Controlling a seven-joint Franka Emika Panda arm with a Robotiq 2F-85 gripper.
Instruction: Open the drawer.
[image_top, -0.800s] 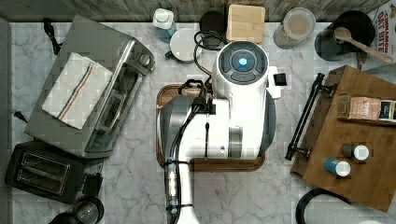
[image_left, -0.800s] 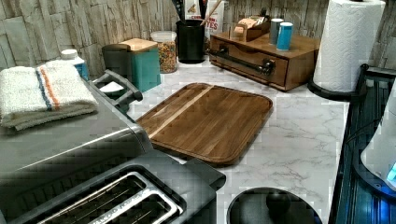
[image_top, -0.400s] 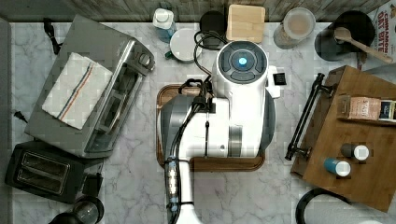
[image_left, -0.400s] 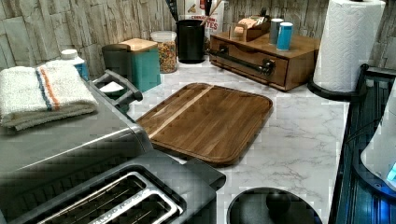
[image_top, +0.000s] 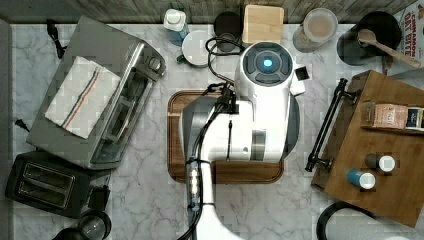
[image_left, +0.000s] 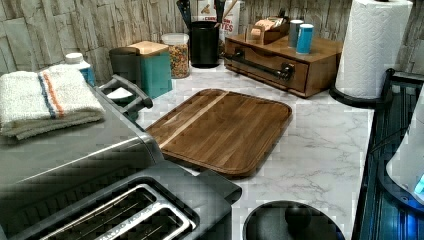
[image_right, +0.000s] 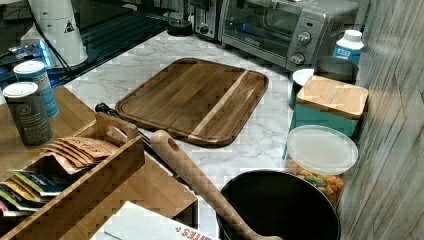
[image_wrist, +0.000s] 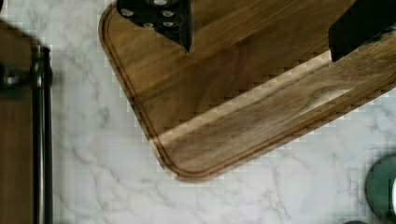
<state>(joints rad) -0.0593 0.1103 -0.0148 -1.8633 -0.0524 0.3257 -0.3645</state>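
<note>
While its two black fingers stand spread wide with nothing between them, the pincer hangs above a corner of the wooden tray. The tray serves as landmark here. In the top view the white arm covers most of the tray, which lies flat on the marble bench. The drawer sits shut beyond the tray's far edge in the left view, apart from it, its black bar handle facing the tray. In the wrist view that handle runs alongside the tray's short edge, bare marble between them. A toaster oven stands on the tray's other side.
</note>
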